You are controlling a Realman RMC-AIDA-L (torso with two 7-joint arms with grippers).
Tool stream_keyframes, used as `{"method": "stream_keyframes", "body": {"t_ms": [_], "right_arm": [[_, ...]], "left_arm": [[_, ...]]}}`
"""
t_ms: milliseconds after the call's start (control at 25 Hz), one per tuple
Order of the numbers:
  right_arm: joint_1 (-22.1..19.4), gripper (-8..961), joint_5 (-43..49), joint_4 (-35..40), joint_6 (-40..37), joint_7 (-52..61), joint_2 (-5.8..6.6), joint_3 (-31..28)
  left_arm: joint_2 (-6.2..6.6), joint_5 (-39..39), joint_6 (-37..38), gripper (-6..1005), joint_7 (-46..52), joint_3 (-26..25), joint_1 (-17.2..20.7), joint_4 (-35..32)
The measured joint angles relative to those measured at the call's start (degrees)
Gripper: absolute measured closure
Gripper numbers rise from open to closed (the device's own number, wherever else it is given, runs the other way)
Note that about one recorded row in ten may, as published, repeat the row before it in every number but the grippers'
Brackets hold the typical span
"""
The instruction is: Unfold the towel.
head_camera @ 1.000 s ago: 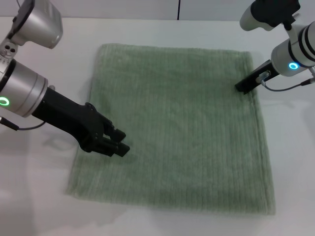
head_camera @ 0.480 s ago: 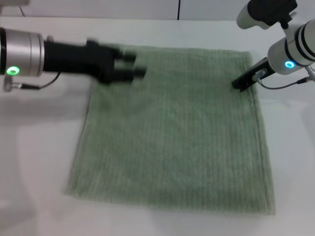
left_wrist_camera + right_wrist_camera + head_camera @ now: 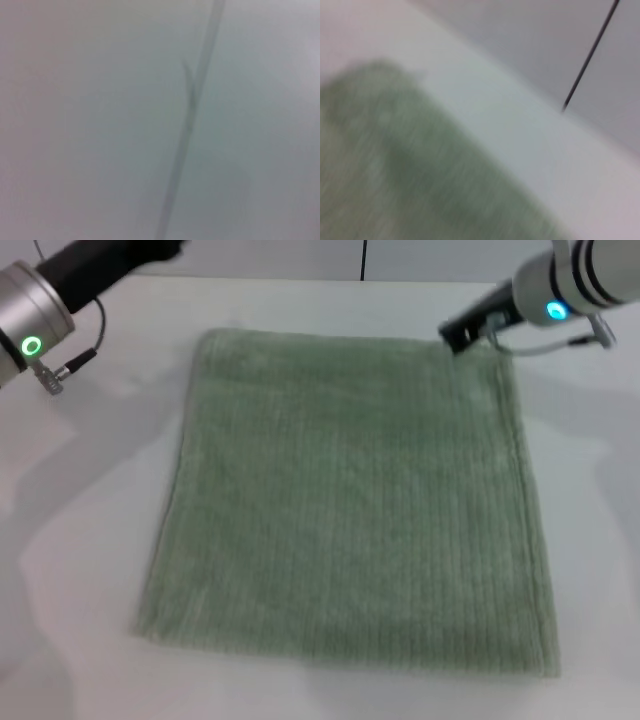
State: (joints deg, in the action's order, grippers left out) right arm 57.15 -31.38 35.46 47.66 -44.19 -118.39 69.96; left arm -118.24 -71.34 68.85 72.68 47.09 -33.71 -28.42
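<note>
Towel [image 3: 350, 500] spread flat — head view; wall seam [image 3: 187, 125] — left wrist; end effector states untellable

lab/test bench | plain white table [image 3: 90, 540] | bare panelled wall [image 3: 300, 255]

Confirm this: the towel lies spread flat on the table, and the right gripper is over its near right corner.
Not quite. The towel does lie spread flat on the table, but the right gripper is over its far right corner, not the near one. The head view shows it.
</note>
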Motion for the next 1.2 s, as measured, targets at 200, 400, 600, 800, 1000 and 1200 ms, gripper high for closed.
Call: {"method": "stream_keyframes", "body": {"t_ms": [200, 400, 600, 800, 1000, 1200], "right_arm": [[-1.9, 953, -1.2, 2.5, -15.4, 0.9, -1.15, 4.6], [-3.5, 953, -4.7, 2.2, -28.9, 5.1, -1.28, 13.4], [-7.7, 953, -5.1, 2.1, -49.7, 15.1, -1.47, 29.8], [-13.0, 953, -5.2, -1.7, -75.3, 24.1, -1.49, 41.3], [-13.6, 953, -5.0, -12.0, -95.8, 36.1, -1.49, 49.0], [-13.5, 933, -4.5, -13.8, -98.6, 39.2, -1.36, 52.5]], "left_arm": [[-0.28, 15.5, -0.5, 543, -12.6, -3.2, -1.3, 11.2], [-0.48, 24.5, -1.6, 543, -22.6, -3.7, -2.5, 18.2], [-0.64, 29.8, -1.9, 542, -27.8, -3.8, -3.4, 22.7], [-0.84, 30.5, -2.4, 544, -28.4, -3.8, -3.1, 24.3], [-0.84, 30.6, -2.8, 542, -30.0, -3.8, -2.9, 25.9], [-0.84, 30.4, -3.7, 543, -31.1, -3.7, -3.2, 26.9]]}}
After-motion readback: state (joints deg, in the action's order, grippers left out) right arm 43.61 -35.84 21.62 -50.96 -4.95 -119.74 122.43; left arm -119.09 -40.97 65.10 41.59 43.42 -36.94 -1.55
